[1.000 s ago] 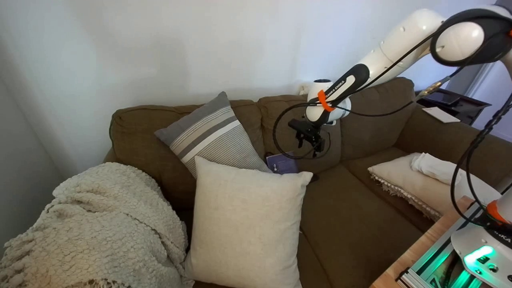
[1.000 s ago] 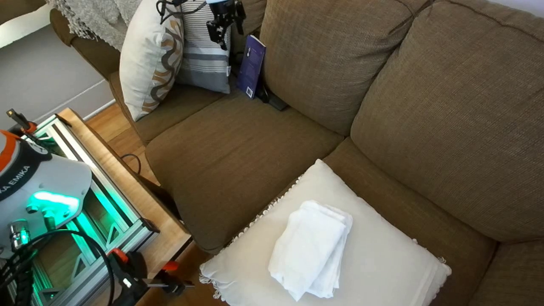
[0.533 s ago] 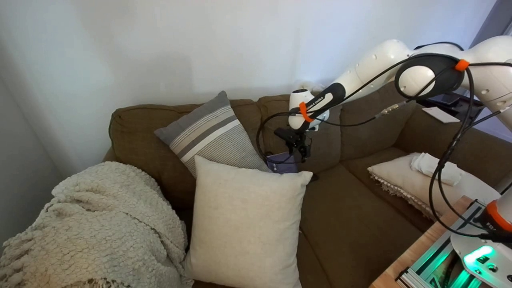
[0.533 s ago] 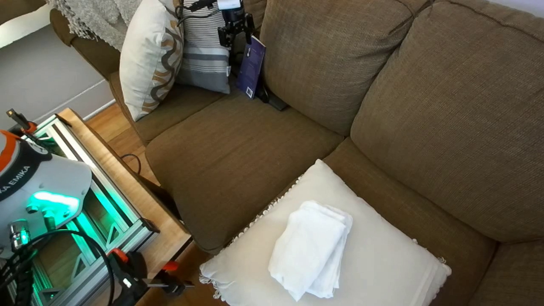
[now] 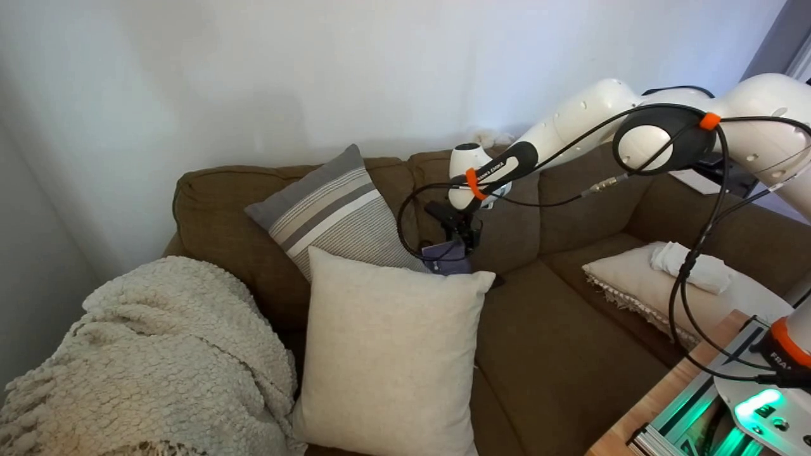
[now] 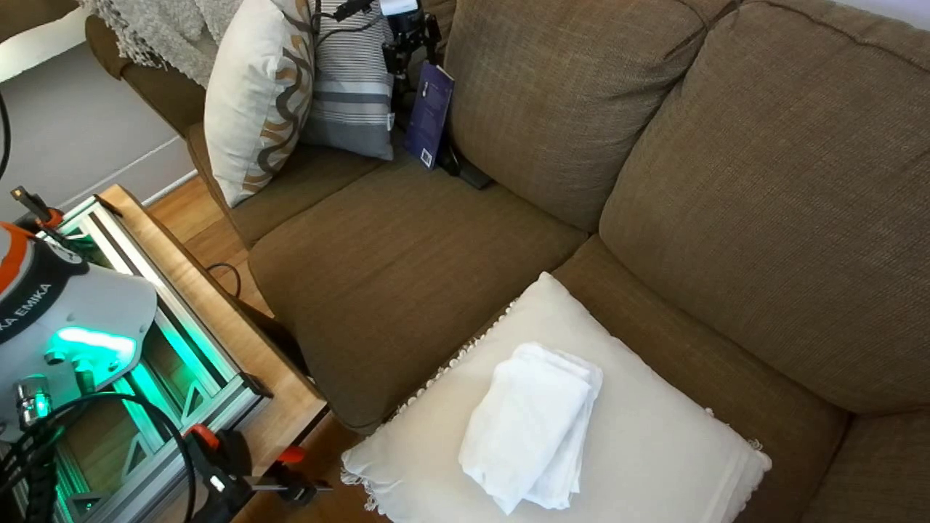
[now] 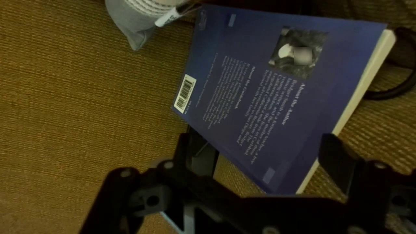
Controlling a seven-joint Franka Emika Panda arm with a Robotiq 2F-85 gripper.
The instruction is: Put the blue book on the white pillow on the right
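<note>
Wide apart stand the fingers of the black two-fingered claw at the thin dark-blue rectangular book, tilted up on the brown fabric sofa, and biting only that nearest corner could pivot it loose, short of the off-white fringed pillow!

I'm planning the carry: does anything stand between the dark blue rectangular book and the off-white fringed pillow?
Nothing tall shows there, just a slim black object beside the thin rectangular dark blue book, and a folded white cloth on the off-white fringed fabric pillow.
</note>
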